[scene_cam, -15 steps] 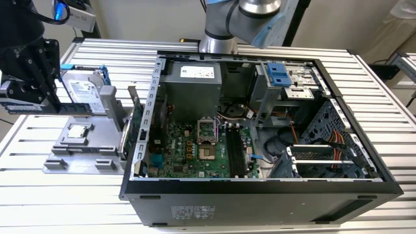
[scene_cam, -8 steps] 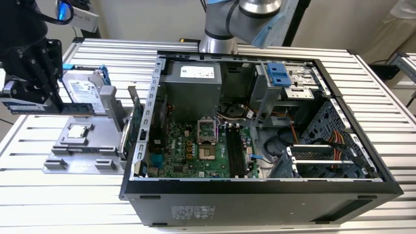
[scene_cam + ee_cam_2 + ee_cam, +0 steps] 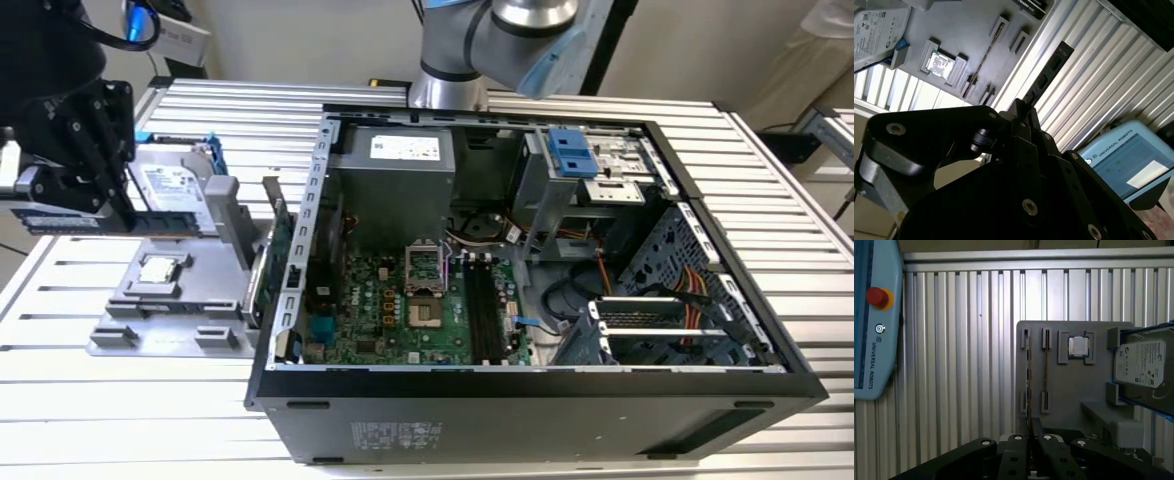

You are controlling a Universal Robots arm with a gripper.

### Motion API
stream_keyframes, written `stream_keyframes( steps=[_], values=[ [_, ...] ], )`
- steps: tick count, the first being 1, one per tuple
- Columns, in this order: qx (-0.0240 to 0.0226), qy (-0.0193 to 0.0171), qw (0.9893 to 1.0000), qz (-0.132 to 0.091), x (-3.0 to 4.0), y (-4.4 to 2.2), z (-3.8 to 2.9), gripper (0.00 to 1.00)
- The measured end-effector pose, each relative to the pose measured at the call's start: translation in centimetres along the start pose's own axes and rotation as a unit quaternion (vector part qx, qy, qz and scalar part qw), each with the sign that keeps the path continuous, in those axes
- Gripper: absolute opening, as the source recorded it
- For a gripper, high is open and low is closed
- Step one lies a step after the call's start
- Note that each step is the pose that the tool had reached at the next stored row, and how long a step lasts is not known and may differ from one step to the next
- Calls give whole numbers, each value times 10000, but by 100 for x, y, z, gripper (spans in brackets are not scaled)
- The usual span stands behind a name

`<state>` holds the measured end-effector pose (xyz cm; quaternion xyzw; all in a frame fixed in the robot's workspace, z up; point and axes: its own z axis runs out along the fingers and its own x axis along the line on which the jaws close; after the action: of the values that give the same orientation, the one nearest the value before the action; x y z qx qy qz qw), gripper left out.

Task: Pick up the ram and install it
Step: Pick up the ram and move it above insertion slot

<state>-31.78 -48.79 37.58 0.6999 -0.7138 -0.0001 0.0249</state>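
Observation:
In the exterior view my black gripper [image 3: 114, 212] hangs at the far left, shut on the ram [image 3: 54, 220], a long blue stick held level above the grey fixture plate [image 3: 160, 325]. In the second wrist view the ram [image 3: 1051, 67] juts out dark from between the fingers [image 3: 1021, 120]. The first wrist view shows the ram [image 3: 1028, 385] edge-on as a thin line rising from my gripper [image 3: 1029, 437] over the plate's slotted holders. The motherboard's dark memory slots [image 3: 483, 315] lie inside the open computer case [image 3: 534, 385], well to the exterior view's right of the gripper.
The fixture plate also carries a small silver CPU [image 3: 160, 268] and a silver hard drive in a blue bracket [image 3: 167, 190]. A light blue teach pendant [image 3: 874, 315] lies on the ribbed aluminium table [image 3: 80, 420]. The arm's base [image 3: 447, 60] stands behind the case.

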Motion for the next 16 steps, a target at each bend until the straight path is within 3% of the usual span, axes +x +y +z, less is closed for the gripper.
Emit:
stream_keyframes(
  steps=[16],
  values=[
    [0,1,10000,0,-2,-100,-4,0]
  ],
)
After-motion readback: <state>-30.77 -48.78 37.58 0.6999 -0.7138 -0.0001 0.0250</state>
